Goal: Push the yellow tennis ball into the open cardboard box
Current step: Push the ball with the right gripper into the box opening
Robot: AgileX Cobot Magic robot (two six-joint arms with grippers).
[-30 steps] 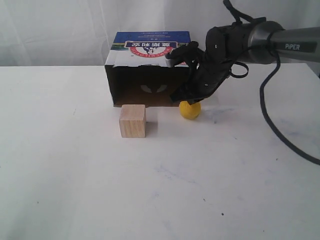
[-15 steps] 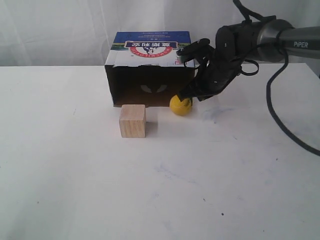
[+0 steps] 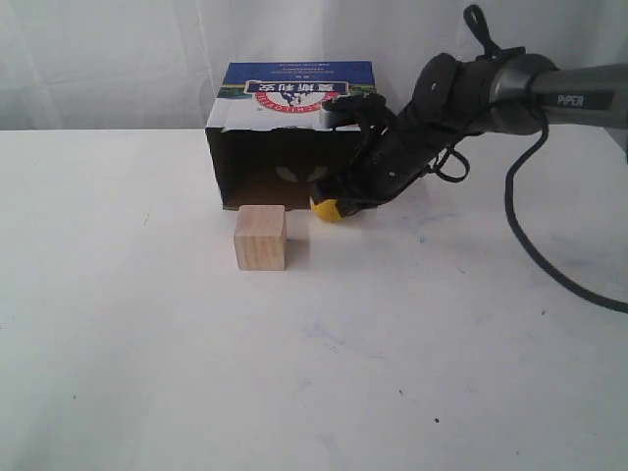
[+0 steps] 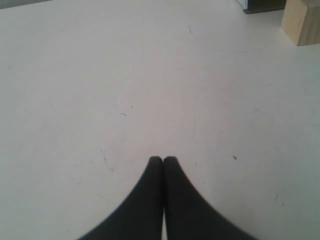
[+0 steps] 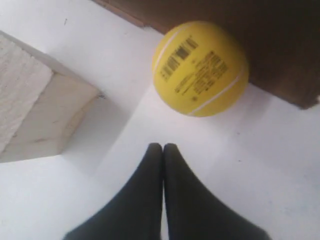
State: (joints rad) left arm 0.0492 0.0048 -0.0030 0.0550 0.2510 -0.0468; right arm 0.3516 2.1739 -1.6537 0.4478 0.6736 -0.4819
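Note:
The yellow tennis ball [image 3: 326,208] lies on the table at the lower front edge of the open cardboard box [image 3: 294,93], toward the right of its dark opening. In the right wrist view the ball [image 5: 200,67] shows a barcode print and rests against the brown box floor [image 5: 280,50]. My right gripper [image 3: 346,203] is shut and empty, low on the table just right of the ball; a small gap separates its tips [image 5: 163,146] from the ball. My left gripper [image 4: 163,159] is shut over bare table, outside the exterior view.
A pale wooden cube [image 3: 260,236] stands in front of the box's left half, a little left of the ball, and also shows as the cube [image 5: 35,115] and the cube [image 4: 301,22] in the wrist views. White table stretches all round. The right arm's cable [image 3: 530,245] trails at right.
The ball has rolled left from near the box's right corner to the front of its opening. My right gripper has followed it leftward and lower.

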